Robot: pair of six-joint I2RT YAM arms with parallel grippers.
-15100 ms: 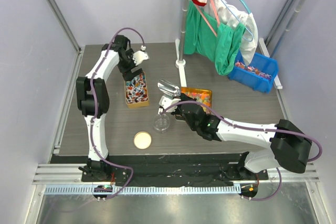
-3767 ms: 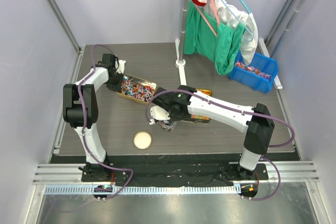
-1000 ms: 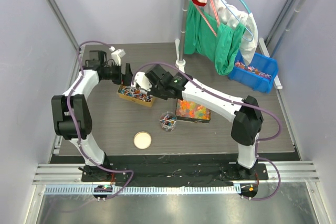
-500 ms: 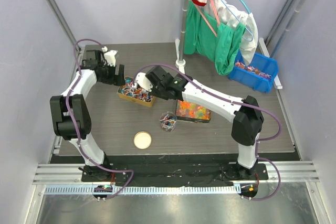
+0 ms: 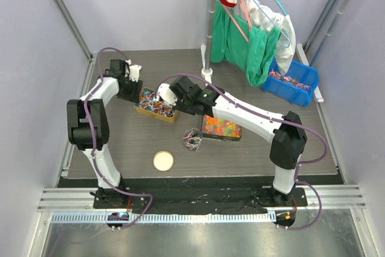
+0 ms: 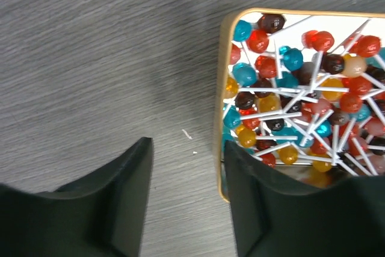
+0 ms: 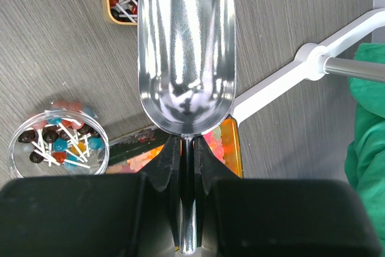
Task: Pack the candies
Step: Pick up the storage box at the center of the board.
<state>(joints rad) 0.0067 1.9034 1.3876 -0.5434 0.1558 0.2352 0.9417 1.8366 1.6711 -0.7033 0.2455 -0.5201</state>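
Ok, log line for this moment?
left gripper: open, at rim of lollipop tin | right gripper: shut on scoop | scoop: empty | dish: holds some lollipops

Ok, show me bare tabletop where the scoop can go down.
Bare: the near strip right of the round lid, below the jelly tin; also the far strip between the lollipop tin and the rack base. Crowded: the middle, where lollipop tin, glass dish and jelly tin cluster beneath the held scoop.
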